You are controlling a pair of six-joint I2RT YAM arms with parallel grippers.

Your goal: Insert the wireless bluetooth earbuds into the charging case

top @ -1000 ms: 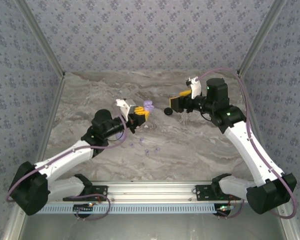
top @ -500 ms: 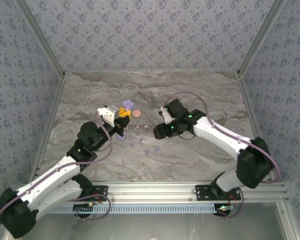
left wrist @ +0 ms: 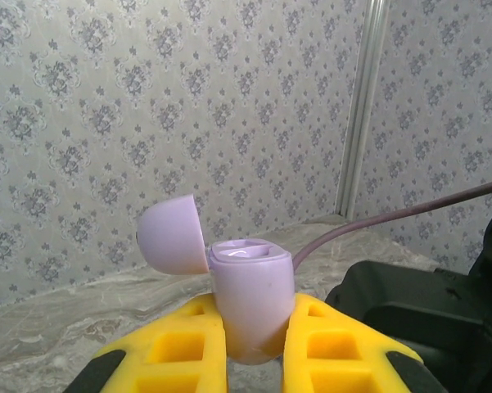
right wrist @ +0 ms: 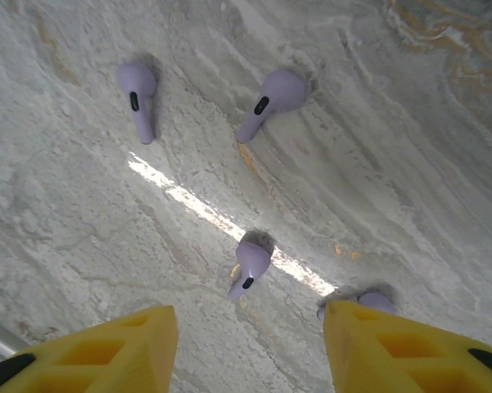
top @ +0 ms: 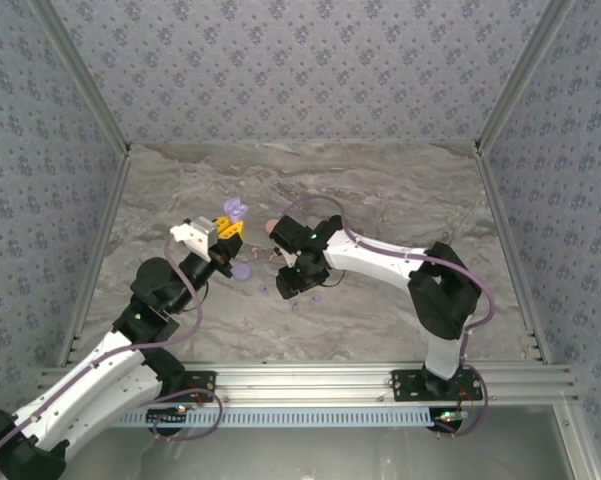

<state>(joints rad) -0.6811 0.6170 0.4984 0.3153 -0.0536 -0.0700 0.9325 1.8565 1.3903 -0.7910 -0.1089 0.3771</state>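
What the fingers cover and the edges crop
In the right wrist view one lilac earbud (right wrist: 376, 300) is half covered by a finger (right wrist: 409, 348) of the right pincer (right wrist: 247, 311), whose yellow fingers both run off the bottom edge. In the left wrist view the charging case (left wrist: 250, 282) sinks its base between the fingers of the left pincer (left wrist: 254, 327), likewise cropped below. From above, specks (top: 295, 303) on the worktop (top: 400, 200) near the right pincer are perhaps earbuds, too small to tell
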